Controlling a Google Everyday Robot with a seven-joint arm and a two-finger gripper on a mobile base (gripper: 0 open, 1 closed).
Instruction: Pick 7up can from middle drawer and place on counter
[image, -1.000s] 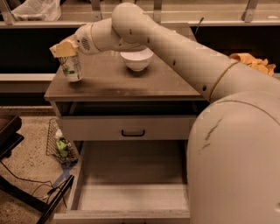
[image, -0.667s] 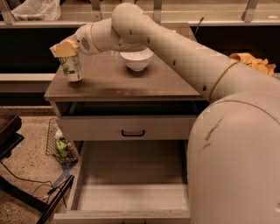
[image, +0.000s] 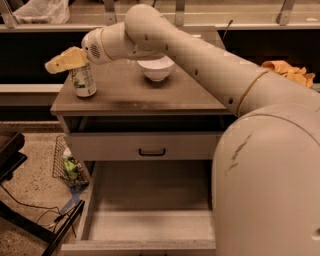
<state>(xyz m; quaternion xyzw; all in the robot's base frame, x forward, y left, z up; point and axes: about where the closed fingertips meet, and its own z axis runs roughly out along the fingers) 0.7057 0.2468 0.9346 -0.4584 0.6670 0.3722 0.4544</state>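
Note:
The 7up can (image: 84, 80) stands upright on the counter (image: 145, 95), near its left edge. My gripper (image: 61, 61) is just above and to the left of the can's top, with its tips reaching past the can to the left; it hides part of the can's top. The middle drawer (image: 150, 220) is pulled out wide below, and its pale floor holds nothing. My arm crosses from the right over the counter.
A white bowl (image: 156, 67) sits at the back of the counter. A drawer front with a black handle (image: 152, 151) is above the open drawer. A wire basket (image: 67, 165) and black frame (image: 12, 155) stand on the floor at left. An orange cloth (image: 287, 72) lies at right.
My gripper has opened fully. The can has settled on the counter.

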